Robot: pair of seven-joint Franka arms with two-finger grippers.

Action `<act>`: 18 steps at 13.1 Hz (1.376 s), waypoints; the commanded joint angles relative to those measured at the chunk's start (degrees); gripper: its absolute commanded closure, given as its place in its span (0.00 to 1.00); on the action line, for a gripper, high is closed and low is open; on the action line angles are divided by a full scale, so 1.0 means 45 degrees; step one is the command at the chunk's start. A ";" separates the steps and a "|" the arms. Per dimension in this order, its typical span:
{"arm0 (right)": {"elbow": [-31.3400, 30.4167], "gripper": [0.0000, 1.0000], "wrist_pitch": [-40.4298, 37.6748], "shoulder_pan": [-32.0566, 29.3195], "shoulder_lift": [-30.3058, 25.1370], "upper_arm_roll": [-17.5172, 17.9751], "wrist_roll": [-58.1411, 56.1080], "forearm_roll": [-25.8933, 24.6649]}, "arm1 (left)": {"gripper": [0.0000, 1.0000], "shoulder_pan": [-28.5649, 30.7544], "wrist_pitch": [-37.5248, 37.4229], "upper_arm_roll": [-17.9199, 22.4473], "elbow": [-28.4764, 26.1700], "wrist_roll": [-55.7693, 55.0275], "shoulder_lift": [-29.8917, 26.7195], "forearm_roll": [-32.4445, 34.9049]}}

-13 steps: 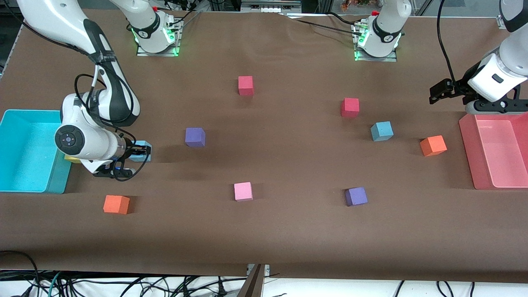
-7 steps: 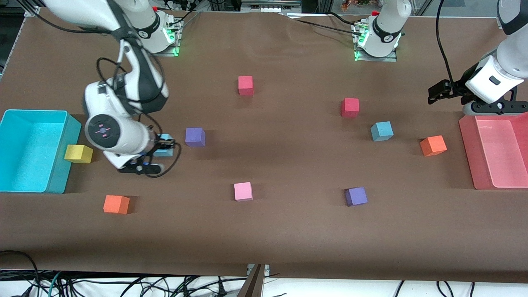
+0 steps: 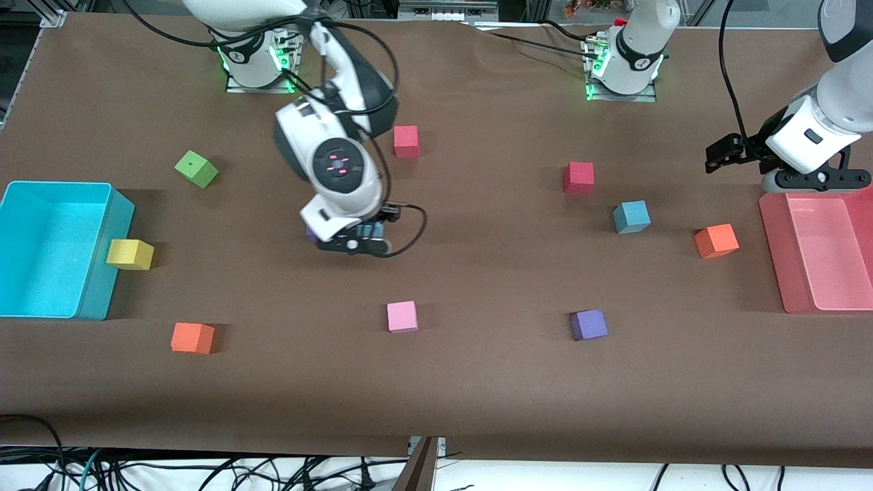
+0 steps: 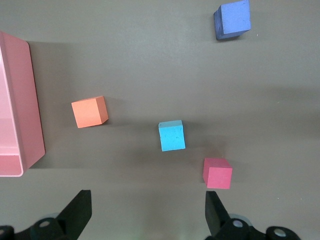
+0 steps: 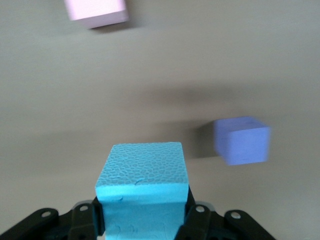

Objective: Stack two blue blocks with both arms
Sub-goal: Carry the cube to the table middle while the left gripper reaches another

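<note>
One blue block (image 5: 142, 192) is clamped in my right gripper (image 5: 142, 212), which is shut on it; black fingers (image 5: 192, 215) press both its sides. In the front view that gripper (image 3: 365, 233) hangs over the table's middle, above a purple cube (image 5: 242, 140), and the wrist partly hides the held block. The other blue block (image 3: 631, 217) (image 4: 172, 135) rests on the table toward the left arm's end, beside a red cube (image 3: 578, 177). My left gripper (image 3: 730, 151) (image 4: 145, 215) hovers open and empty beside the pink bin (image 3: 818, 300).
A cyan bin (image 3: 95, 300) stands at the right arm's end with a yellow cube (image 3: 129, 254) against it. Loose cubes lie about: green (image 3: 196, 168), red (image 3: 406, 141), orange (image 3: 192, 337) (image 3: 716, 240), pink (image 3: 402, 316), purple (image 3: 588, 324).
My right arm has lifted the blue block from beside the cyan bin and carried it toward the table's middle, uncovering the yellow and green cubes. The left arm has barely shifted.
</note>
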 commanded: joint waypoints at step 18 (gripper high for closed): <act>0.2788 0.64 0.2895 0.2960 0.4599 0.0058 0.1885 0.0981 | 0.00 0.0115 0.1632 -0.0069 -0.0754 -0.0006 0.0836 -0.0150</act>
